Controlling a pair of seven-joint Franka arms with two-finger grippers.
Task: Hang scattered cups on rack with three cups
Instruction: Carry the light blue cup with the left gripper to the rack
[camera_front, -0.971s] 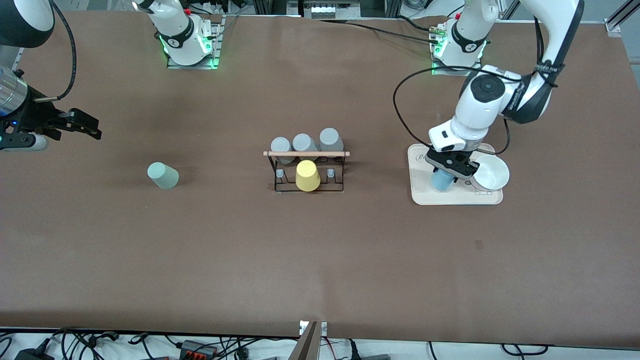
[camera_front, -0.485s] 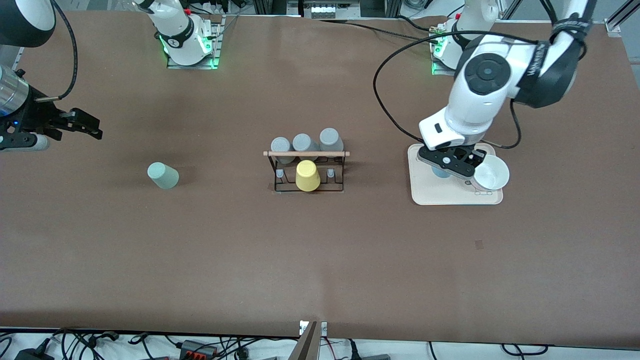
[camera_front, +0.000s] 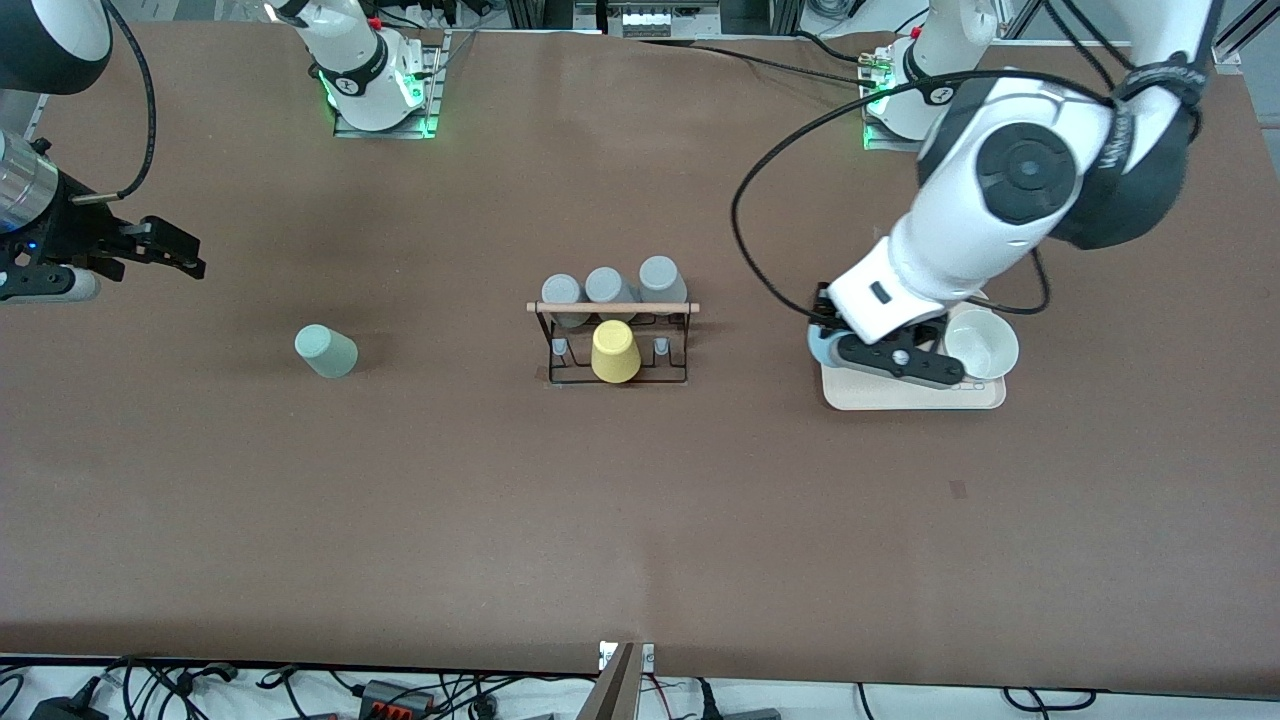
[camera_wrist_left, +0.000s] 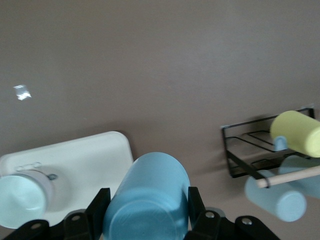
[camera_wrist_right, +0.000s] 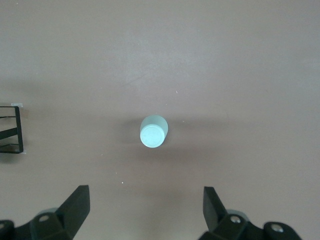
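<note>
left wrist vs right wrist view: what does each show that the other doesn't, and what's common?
Only the left wrist view: the left gripper shut on the light blue cup, the beige tray with the white bowl, the yellow cup, the rack's wooden dowel.

Only the right wrist view: the mint green cup standing alone on the table, the open right gripper above it.

Both: the brown table and part of the black wire rack.

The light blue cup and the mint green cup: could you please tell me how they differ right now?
The light blue cup is gripped in the left tool, lifted over the beige tray; the mint green cup stands untouched on the table toward the right arm's end, with the open right tool above it. They differ in colour. Both are plain, handleless and tapered.
</note>
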